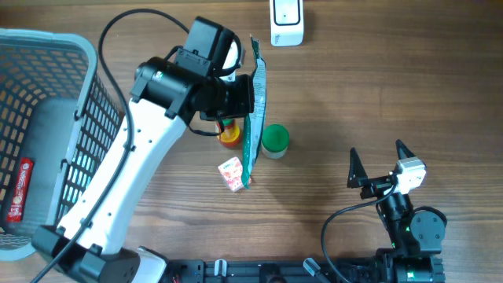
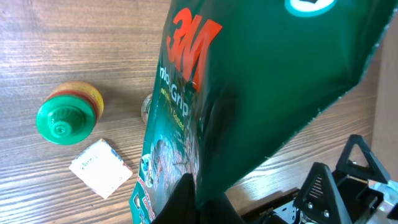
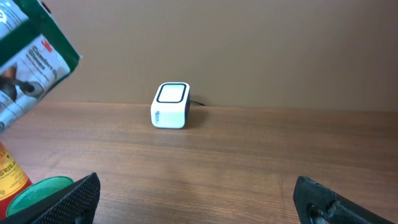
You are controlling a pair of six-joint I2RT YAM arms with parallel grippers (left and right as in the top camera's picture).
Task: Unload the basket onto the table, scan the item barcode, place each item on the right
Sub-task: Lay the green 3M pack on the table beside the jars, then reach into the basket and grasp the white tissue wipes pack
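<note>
— The flat green 3M packet (image 2: 249, 93), where is it?
— Held on edge above the wooden table (image 1: 354, 79), the left gripper (image 1: 245, 98) clamped on it, far end near the white box-shaped scanner (image 1: 286, 21).
— The right gripper (image 1: 377, 153)?
— Jaws wide apart, holding nothing

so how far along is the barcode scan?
Done: green 3M packet picked up, clamped in the left fingers. In hand: it's held off the table, short of the white scanner. Next: set it down on the table. The right fingers are open, idle.
</note>
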